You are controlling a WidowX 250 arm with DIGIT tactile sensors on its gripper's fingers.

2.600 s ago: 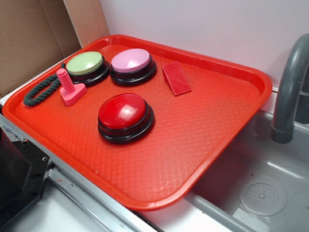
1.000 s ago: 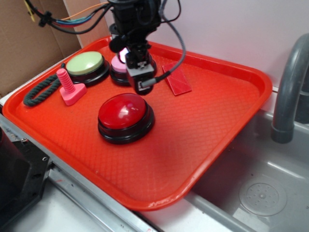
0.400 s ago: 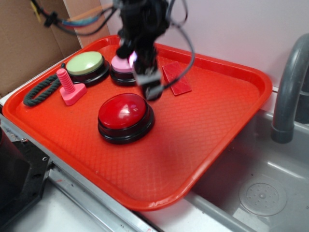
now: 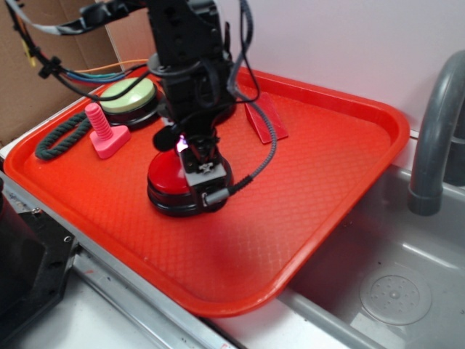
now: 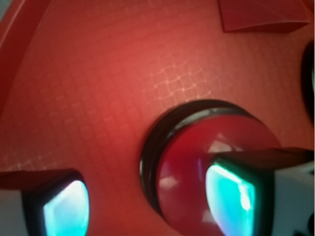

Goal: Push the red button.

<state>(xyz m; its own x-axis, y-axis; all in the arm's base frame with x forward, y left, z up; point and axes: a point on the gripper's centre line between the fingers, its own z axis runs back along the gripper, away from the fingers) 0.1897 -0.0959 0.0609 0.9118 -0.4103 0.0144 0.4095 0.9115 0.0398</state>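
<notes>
Red button (image 4: 166, 180): glossy dome on black round base, mid tray, toward front-left edge. Tray (image 4: 312, 182): red plastic w/ fine grid texture, raised rim. Gripper (image 4: 205, 183) down over button, fingers apart, holding nothing; wrist view: one finger (image 5: 246, 191) over dome, other (image 5: 47, 201) off to side above tray. Contact w/ dome: can't tell.

Green button (image 4: 131, 94), pink screw-shaped peg (image 4: 105, 132), dark rope (image 4: 62, 134) near back-left corner; flat red wedge (image 4: 265, 118) by back edge.

The black gripper (image 4: 200, 174) has come down from above the pink-domed button and now sits low over the glossy red dome button (image 4: 166, 177), covering its right side.
</notes>
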